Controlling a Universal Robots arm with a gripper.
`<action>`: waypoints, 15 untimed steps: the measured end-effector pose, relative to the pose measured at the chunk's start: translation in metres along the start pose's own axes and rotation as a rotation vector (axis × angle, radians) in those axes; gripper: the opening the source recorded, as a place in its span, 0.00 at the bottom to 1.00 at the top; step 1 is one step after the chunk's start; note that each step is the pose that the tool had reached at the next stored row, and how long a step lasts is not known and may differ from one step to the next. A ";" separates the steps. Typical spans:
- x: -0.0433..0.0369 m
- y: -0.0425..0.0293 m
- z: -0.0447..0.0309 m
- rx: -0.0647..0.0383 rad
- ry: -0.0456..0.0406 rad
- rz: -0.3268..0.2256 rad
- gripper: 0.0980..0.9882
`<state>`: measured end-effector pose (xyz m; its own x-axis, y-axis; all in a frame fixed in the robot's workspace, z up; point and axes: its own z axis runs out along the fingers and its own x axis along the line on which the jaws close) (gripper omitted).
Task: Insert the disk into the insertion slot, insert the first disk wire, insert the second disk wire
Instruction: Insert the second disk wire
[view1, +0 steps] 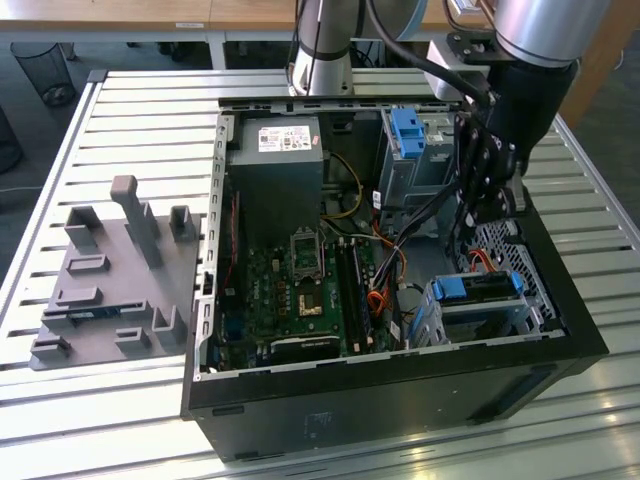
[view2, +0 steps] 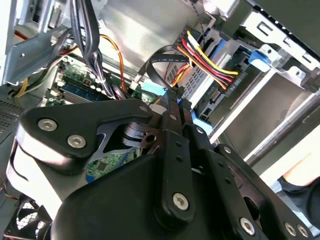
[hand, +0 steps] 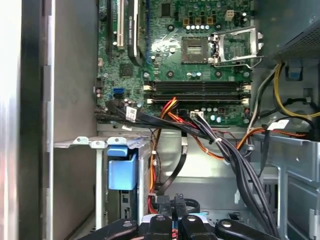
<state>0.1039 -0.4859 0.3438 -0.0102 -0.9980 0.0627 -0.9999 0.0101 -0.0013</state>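
The disk (view1: 480, 287), grey in its blue carrier, lies in the insertion slot (view1: 435, 325), the low silver cage at the near right corner of the open computer case. In the first wrist view, the carrier's blue end (hand: 121, 167) shows inside the cage (hand: 100, 143). My gripper (view1: 490, 218) hangs inside the case just above and behind the disk. In both wrist views its black fingers (view2: 173, 95) (hand: 172, 202) stand close together, shut on the end of a black flat wire (view2: 165, 55) (hand: 176, 172). A red, yellow and black wire bundle ends in a black connector (view2: 232, 82).
A taller silver cage with a blue latch (view1: 405, 135) stands behind the gripper. The power supply (view1: 275, 170) and motherboard (view1: 300, 290) take up the case's left. Loose cables (hand: 240, 160) cross the middle. A grey fixture plate (view1: 110, 290) lies on the slatted table at the exterior view's left.
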 end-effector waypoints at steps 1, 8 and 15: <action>0.0000 0.0000 0.0000 0.000 -0.0100 0.000 0.06; 0.0002 -0.0002 0.0009 -0.001 -0.0524 0.000 0.06; 0.0110 -0.0003 0.0033 0.000 -0.0549 0.000 0.06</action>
<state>0.1040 -0.4971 0.3412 -0.0102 -0.9999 0.0079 -0.9999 0.0102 -0.0009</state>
